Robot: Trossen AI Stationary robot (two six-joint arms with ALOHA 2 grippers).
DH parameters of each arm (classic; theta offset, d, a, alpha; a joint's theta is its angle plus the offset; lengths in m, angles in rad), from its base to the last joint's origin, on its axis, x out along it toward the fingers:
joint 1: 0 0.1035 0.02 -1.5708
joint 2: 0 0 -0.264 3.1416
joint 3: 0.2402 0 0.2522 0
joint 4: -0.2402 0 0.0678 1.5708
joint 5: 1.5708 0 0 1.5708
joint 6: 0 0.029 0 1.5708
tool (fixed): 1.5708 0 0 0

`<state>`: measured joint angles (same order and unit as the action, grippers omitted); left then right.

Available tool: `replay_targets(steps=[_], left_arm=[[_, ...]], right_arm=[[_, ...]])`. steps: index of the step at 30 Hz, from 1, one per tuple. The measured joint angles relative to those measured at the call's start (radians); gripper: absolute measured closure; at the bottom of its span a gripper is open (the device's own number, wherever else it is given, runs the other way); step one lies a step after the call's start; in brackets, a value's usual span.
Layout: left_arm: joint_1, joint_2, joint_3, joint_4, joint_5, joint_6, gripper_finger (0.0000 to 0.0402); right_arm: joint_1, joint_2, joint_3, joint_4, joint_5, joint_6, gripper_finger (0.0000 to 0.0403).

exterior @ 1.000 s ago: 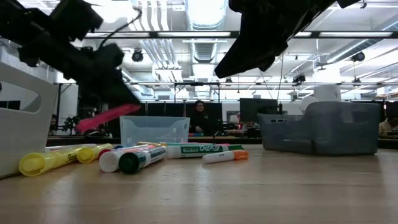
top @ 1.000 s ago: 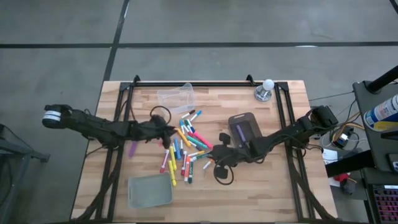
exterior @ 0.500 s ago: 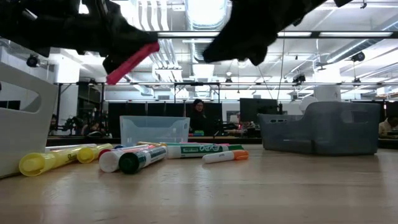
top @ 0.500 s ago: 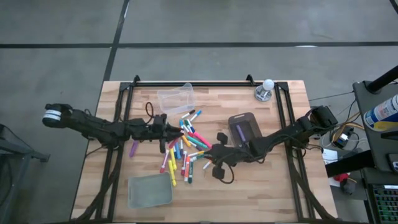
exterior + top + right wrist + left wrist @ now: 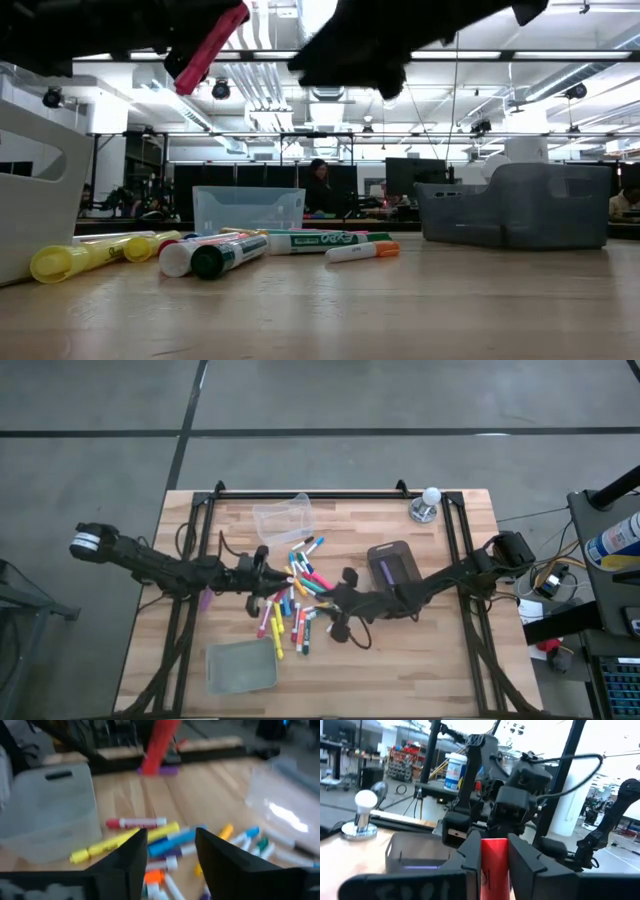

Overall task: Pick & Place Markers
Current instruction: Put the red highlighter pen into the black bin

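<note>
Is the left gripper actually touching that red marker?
Touching. In the left wrist view the red marker sits pinched between the left gripper's two fingers, lifted off the table.

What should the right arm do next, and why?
Probably bring the right gripper to the red marker and take it over: its jaws are open and empty above the pile, while the left gripper already holds the red marker.
</note>
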<state>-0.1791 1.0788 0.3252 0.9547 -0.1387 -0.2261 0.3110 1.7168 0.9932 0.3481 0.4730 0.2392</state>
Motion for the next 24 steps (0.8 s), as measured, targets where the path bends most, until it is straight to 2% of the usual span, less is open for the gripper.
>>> replay_targets(steps=[6, 12, 19, 24], left_arm=[[-0.002, 0.064, 0.001, 0.102, 0.000, 0.020, 0.0343], [-0.002, 0.173, 0.045, 0.190, 0.000, 0.045, 0.0343], [-0.002, 0.286, 0.147, 0.205, 0.012, 0.074, 0.0343], [-0.008, 0.323, 0.193, 0.208, 0.043, 0.094, 0.0343]], right_arm=[[-0.004, 0.000, 0.001, 0.129, -0.001, -0.109, 0.0203], [-0.011, 0.000, 0.001, 0.135, -0.002, -0.119, 0.0206], [-0.010, 0.000, 0.000, 0.137, -0.002, -0.112, 0.0209], [-0.011, 0.000, 0.000, 0.134, -0.002, -0.116, 0.0209]])
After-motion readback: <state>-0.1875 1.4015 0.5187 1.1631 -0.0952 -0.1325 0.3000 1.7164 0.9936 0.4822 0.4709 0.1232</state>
